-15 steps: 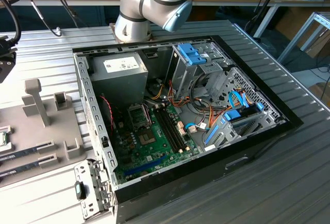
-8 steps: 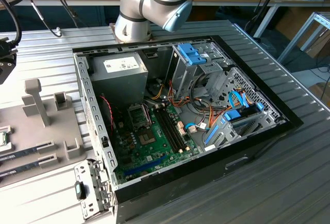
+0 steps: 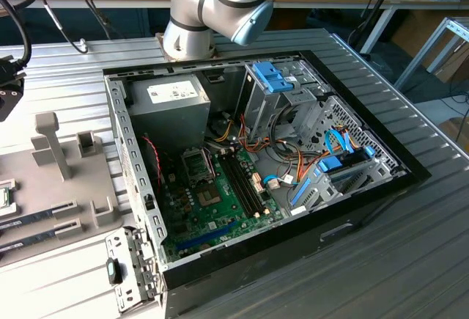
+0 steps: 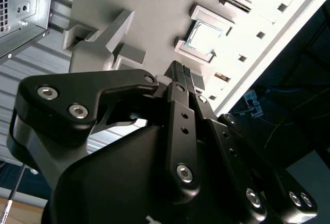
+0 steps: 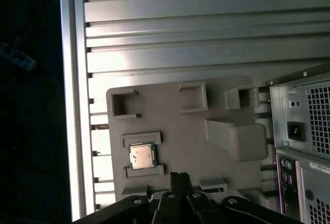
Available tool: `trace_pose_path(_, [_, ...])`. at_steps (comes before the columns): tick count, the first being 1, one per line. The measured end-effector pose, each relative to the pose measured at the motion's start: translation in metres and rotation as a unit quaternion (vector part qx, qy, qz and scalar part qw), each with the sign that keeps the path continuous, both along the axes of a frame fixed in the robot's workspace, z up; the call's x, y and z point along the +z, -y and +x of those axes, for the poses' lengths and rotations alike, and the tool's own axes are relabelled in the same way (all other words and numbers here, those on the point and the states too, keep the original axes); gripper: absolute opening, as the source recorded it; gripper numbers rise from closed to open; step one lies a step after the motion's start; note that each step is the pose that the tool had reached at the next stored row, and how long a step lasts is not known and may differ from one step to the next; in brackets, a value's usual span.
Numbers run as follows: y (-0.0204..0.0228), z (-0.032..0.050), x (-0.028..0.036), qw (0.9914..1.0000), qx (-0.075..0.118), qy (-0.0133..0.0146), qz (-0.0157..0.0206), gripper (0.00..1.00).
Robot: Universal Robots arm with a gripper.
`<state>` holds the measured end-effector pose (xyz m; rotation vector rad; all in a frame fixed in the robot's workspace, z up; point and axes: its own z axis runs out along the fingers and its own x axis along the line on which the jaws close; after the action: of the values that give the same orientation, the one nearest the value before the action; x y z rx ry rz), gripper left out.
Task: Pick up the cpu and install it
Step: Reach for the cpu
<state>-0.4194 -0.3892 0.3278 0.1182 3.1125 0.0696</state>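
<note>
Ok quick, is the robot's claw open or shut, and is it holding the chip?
Gripper: shut, holding nothing. The cpu lies in its slot on the grey tray, close to the fingertips.

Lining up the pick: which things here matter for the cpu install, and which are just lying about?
Job: cpu in the grey fixture tray; gripper near it; motherboard in the open computer case.
Lying about: power supply; drive cage; orange cables.
</note>
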Motion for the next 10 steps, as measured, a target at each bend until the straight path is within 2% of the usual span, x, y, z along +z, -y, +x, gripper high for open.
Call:
trace_pose_path(6, [-0.0032,-0.0056,-0.0030,1.00000,0.000,0.0000,0.0000,0.11])
trace_pose_path(10, [-0.0035,-0.0085,-0.0040,1.00000,0.000,0.0000,0.0000,0.11])
